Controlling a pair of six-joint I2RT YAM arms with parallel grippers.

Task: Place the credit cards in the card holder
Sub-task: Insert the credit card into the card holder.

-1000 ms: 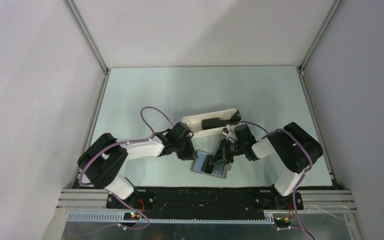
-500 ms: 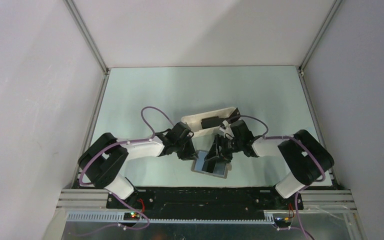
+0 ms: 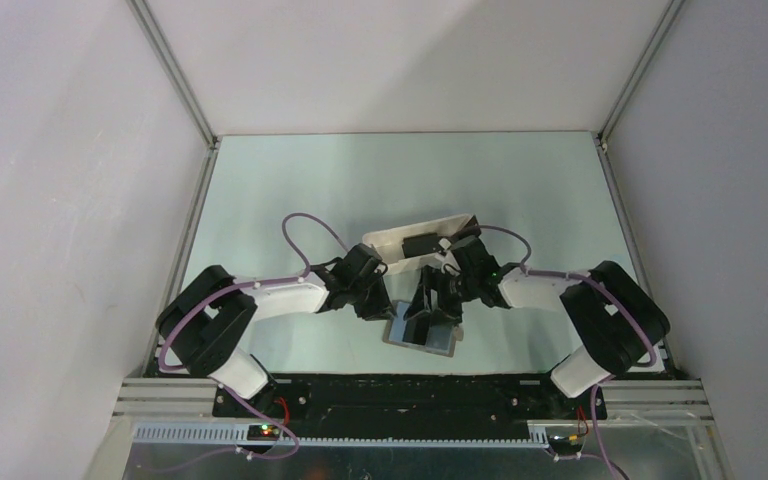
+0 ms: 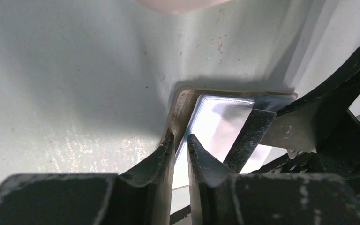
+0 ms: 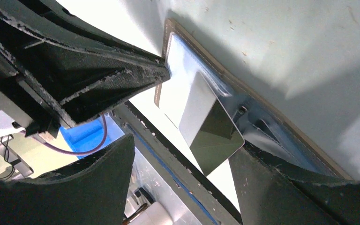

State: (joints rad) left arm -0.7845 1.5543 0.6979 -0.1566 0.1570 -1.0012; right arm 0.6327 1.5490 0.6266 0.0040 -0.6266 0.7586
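The card holder (image 3: 438, 342) lies open near the front edge, its light blue inner pockets (image 5: 262, 105) showing. My left gripper (image 3: 377, 303) is shut on the holder's left flap (image 4: 182, 101), pinching its edge. One dark credit card (image 5: 212, 132) stands slanted in a pocket, its lower end tucked in and its upper corner free; it also shows as a dark credit card (image 4: 246, 136) in the left wrist view. My right gripper (image 5: 185, 152) hangs open around that card without touching it. Another dark credit card (image 3: 421, 243) lies in the white tray.
The long white tray (image 3: 390, 242) sits just behind both grippers, angled on the pale green table (image 3: 290, 185). A purple cable (image 3: 305, 222) loops above the left arm. The table's black front edge (image 3: 360, 382) is close below the holder.
My right gripper has opened and let go of the card, which stays propped in the pocket. The right gripper has risen slightly. The left gripper has kept its grip.
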